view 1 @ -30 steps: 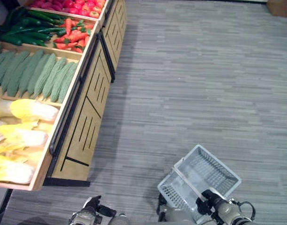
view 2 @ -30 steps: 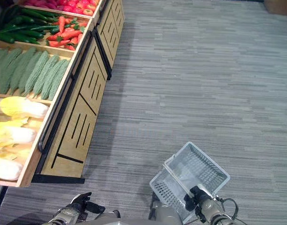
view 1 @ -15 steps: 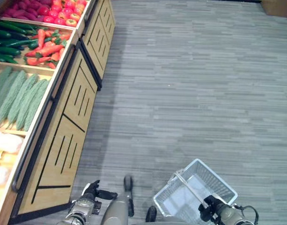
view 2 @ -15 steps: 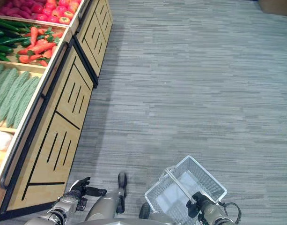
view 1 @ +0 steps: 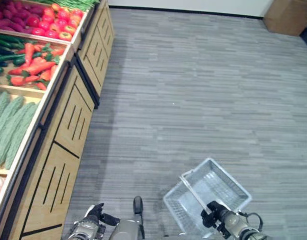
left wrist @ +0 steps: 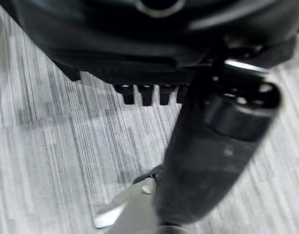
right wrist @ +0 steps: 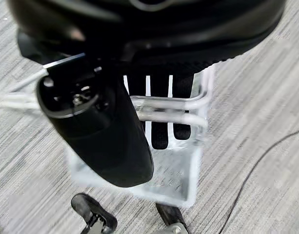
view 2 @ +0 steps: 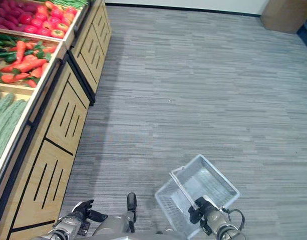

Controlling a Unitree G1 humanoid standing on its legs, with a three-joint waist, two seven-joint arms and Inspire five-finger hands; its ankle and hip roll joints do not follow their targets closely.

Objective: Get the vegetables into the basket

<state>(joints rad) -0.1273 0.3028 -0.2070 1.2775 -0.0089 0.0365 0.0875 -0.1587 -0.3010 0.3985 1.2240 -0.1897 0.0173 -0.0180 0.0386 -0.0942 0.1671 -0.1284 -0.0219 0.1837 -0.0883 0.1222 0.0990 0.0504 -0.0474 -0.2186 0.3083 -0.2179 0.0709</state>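
Cut off: the long light-wood produce stand (view 1: 68, 125) runs off the left edge, so its nearest bins show in part. The pale item at the lower left edge is too clipped to name.
Hard to make out: the green vegetables at the top corner of the stand are too small to identify.
Vegetables: all on the stand, well apart from the basket. Bumpy pale-green bitter gourds (view 1: 10, 125) lie side by side in the near bin; orange-red carrots with green tops (view 1: 33, 67) and dark green cucumbers (view 1: 5, 50) share the next bin; red and yellow tomatoes (view 1: 55, 22) sit beyond, with dark purple-red roots (view 1: 15, 15) beside them.
Basket: the pale grey plastic shopping basket (view 1: 221, 182) hangs tilted over the grey striped carpet floor (view 1: 203, 95), and it looks empty from what the slots let through.
Right hand: the dark right hand (view 1: 217, 216) is low at the right, fingers curled round the thin white handle of the basket (right wrist: 171, 103); the right wrist view shows the fingers hooked over the bars, thumb in front.
Left hand: the dark left hand (view 1: 95, 213) is low at the left, close to the stand's front, thumb sticking out sideways. In its own wrist view the fingers (left wrist: 144, 93) point straight down over the carpet, relaxed and holding nothing.
Far corner: a brown cardboard box (view 1: 288, 15) stands by the wall.
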